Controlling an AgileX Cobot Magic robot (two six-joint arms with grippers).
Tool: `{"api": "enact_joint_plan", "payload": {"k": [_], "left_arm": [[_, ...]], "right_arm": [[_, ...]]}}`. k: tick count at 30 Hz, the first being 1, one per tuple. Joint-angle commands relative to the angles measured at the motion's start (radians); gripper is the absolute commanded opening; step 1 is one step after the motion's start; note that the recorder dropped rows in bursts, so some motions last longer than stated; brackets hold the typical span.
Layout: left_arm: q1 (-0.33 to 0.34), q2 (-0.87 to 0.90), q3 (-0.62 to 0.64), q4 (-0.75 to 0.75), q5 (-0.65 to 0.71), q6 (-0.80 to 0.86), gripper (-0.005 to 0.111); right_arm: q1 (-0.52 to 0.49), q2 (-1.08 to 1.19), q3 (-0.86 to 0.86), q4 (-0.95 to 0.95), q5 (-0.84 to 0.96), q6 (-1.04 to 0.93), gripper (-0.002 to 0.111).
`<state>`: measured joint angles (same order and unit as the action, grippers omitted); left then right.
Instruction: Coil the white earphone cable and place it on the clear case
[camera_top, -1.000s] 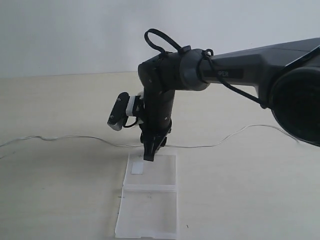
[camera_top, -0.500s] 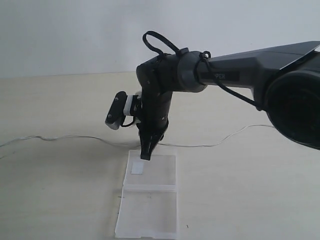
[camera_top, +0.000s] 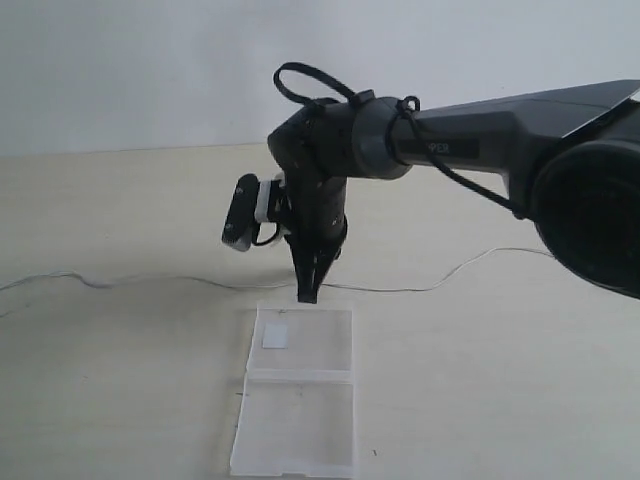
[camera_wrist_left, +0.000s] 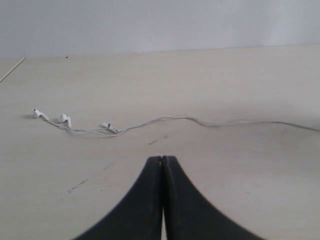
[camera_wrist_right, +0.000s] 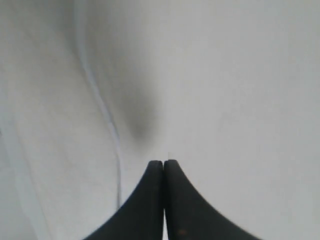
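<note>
A very thin, long white earphone cable (camera_top: 160, 276) lies uncoiled across the pale wooden table (camera_top: 110, 390), from the exterior view's left edge past the middle and out to the right. The left wrist view shows its two small white earbuds (camera_wrist_left: 64, 118) close together at one end. The left gripper (camera_wrist_left: 163, 161) hangs short of the wire, fingers pressed together on nothing. At centre the right gripper (camera_top: 308, 292) points down close over the cable, also closed. Its own view shows the wire blurred beside the fingers, not between them. Just in front lies the flat clear plastic hinged case (camera_top: 300, 425), open and bare. The wire looks light, limp and springy, so loops will likely slip. A grip near the earbud end seems soundest.
</note>
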<state>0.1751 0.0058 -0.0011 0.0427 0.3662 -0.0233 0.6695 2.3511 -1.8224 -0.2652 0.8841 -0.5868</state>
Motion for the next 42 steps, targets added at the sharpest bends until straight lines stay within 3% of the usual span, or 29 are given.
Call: {"api": "enact_joint_plan", "payload": {"k": [1,10,12,17,19,42], "left_arm": [[0.003,-0.006,0.001,-0.005,-0.007,0.003,0.000],[0.003,-0.006,0.001,-0.005,-0.007,0.003,0.000],[0.003,-0.006,0.001,-0.005,-0.007,0.003,0.000],[0.003,-0.006,0.001,-0.005,-0.007,0.003,0.000],[0.003,-0.006,0.001,-0.005,-0.007,0.003,0.000],[0.003,-0.006,0.001,-0.005,-0.007,0.003,0.000]], "right_arm": [[-0.007,-0.071,-0.050,0.001,0.008,0.037,0.000],[-0.007,-0.059,-0.068,0.088,0.109,-0.006,0.000],[-0.007,-0.033,-0.068,0.145,0.122,-0.049,0.006],[-0.007,0.012,-0.068,0.265,0.085,-0.085,0.035],[-0.007,0.023,-0.068,0.265,0.081,-0.085,0.040],[-0.009,0.090,-0.068,0.169,0.025,0.013,0.041]]}}
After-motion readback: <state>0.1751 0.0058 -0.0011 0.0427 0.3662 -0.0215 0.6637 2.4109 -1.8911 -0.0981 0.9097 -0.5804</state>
